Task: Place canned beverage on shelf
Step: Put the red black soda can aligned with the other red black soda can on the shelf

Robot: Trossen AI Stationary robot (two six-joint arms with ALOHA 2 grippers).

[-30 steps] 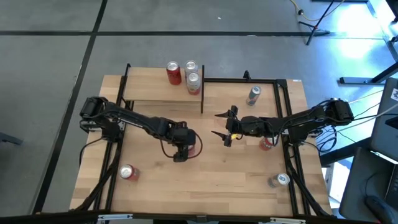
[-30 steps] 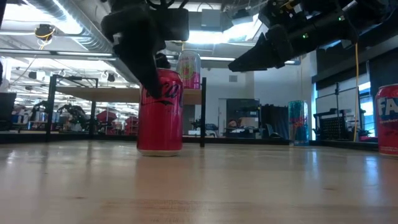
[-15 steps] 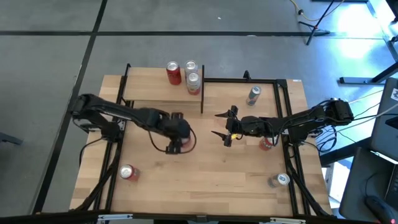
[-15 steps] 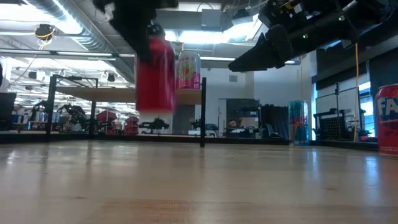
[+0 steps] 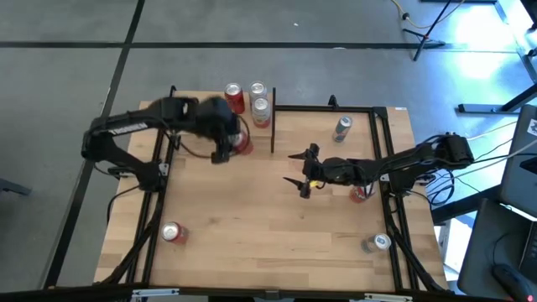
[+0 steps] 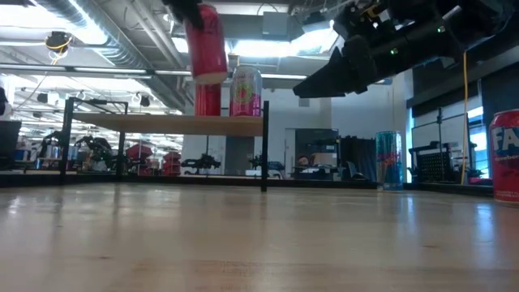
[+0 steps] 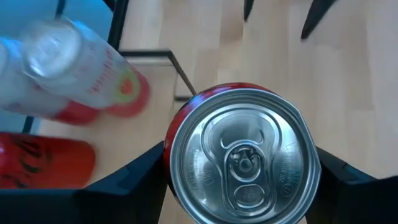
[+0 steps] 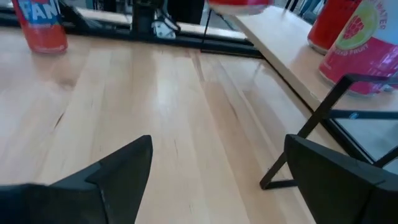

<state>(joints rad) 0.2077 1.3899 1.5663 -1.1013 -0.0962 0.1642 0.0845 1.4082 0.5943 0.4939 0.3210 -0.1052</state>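
Left end effector [image 5: 225, 144] is clamped on a red can [image 6: 206, 42], which we see lifted clear of the bench [image 5: 277, 226] and held above the front edge of the shelf [image 6: 166, 124] — its base sits higher than the shelf board in the low view. From the left wrist we look straight down on the can's silver lid, with a dark finger [image 7: 134, 180] on either side. On the shelf stand a red can [image 5: 234, 98] and two pink fruit-print cans [image 5: 261, 111]. Our right end effector [image 5: 304, 172] hangs over the middle of the bench with its fingers spread apart, holding nothing. Other cans stand scattered on the bench — a red one [image 5: 173, 232] near the left front, a grey one [image 5: 341, 127] towards the back.
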